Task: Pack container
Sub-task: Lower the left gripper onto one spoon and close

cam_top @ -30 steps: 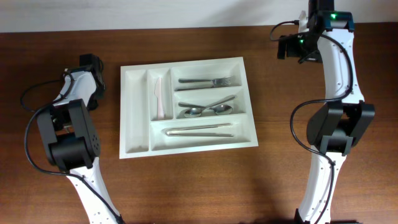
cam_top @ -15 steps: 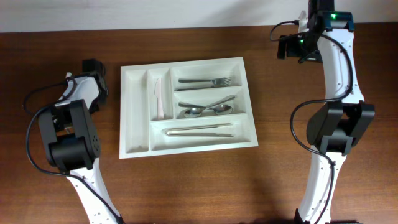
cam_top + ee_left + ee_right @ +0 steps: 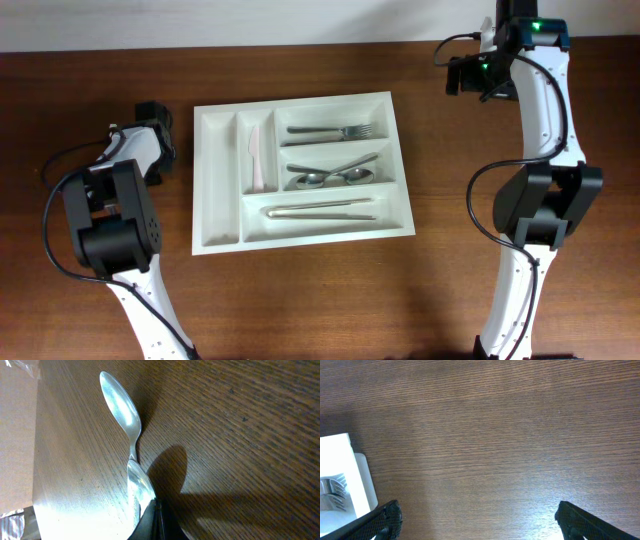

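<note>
Overhead: seeing the container (image 3: 215, 180) lying mid-table between both arms, cutlery (image 3: 330, 178) filling four compartments. Left wrist: watching the left gripper (image 3: 158, 520) pressing shut at a spoon's bowl, actual pinch unclear. Right wrist: finding the right gripper (image 3: 477, 522) gaping wide above bare table (image 3: 495, 435).

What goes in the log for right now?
left end effector: shut on spoon | right end effector: open | container: partly packed

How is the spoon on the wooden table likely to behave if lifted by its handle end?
The spoon looks like polished metal, so probably stiff and slippery. Gripped at the handle end, its bowl may swing down. Pushed, its curved bowl could rock.
</note>
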Robot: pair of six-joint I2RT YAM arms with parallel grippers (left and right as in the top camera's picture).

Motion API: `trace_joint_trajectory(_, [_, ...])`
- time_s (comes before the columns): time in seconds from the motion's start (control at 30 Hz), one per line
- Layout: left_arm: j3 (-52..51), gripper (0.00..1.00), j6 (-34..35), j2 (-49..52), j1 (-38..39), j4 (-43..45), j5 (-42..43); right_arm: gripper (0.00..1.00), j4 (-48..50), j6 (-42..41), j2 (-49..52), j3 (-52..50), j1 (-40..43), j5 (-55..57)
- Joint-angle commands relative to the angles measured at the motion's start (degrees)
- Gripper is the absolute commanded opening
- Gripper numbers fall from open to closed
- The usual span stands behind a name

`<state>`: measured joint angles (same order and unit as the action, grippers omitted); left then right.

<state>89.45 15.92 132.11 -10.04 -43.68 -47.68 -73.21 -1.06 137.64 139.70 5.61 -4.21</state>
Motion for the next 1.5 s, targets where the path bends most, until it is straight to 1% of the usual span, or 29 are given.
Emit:
trace_joint_trajectory(0.0, [-2.69, 0.03, 0.74, 3.96, -0.50, -0.66, 8.85, 0.99, 0.13, 0.37, -0.22, -0.04, 0.48, -0.28])
trace_joint_trajectory(0.17, [-2.67, 0.31, 0.74, 3.96, -0.50, 0.26, 7.50, 0.99, 0.13, 0.37, -0.22, -0.04, 0.46, -0.28])
trace_joint_trajectory(0.2, [-2.67, 0.35, 0.72, 3.96, -0.50, 0.66, 7.06, 0.99, 0.13, 0.39, -0.22, -0.04, 0.46, -0.28])
trace_joint_trajectory(0.27, [-2.67, 0.38, 0.72, 3.96, -0.52, 1.40, 5.95, 0.99, 0.13, 0.37, -0.22, -0.04, 0.48, -0.28])
trace_joint_trajectory(0.6, [-2.67, 0.39, 0.74, 3.96, -1.05, 3.85, 5.81, 0.99, 0.13, 0.37, -0.22, -0.04, 0.48, -0.28])
trace_joint_trajectory(0.9, [-2.69, 0.39, 0.74, 3.96, -3.76, 4.22, 5.88, 0.99, 0.13, 0.39, -0.22, -0.04, 0.48, -0.28])
trace_joint_trajectory(0.97, [-2.69, 0.38, 0.74, 3.96, -4.26, 4.20, 6.10, 0.99, 0.13, 0.37, -0.22, -0.04, 0.48, -0.28])
trace_joint_trajectory(1.0, [-2.69, 0.34, 0.72, 3.96, -4.39, 4.20, 6.32, 0.99, 0.13, 0.37, -0.22, -0.04, 0.48, -0.28])
trace_joint_trajectory(1.07, [-2.69, 0.12, 0.74, 3.96, -4.44, 4.04, 6.51, 0.99, 0.13, 0.37, -0.22, -0.04, 0.46, -0.28])
trace_joint_trajectory(1.13, [-2.69, 0.04, 0.74, 3.96, -4.42, 4.07, 6.51, 0.99, 0.13, 0.39, -0.22, -0.04, 0.48, -0.28])
trace_joint_trajectory(1.17, [-2.69, 0.02, 0.74, 3.96, -4.37, 4.07, 6.51, 0.99, 0.13, 0.37, -0.22, -0.04, 0.48, -0.28])
trace_joint_trajectory(1.47, [-2.69, 0.02, 0.72, 3.96, -4.37, 4.02, 7.21, 0.99, 0.13, 0.37, -0.22, -0.04, 0.48, -0.28])
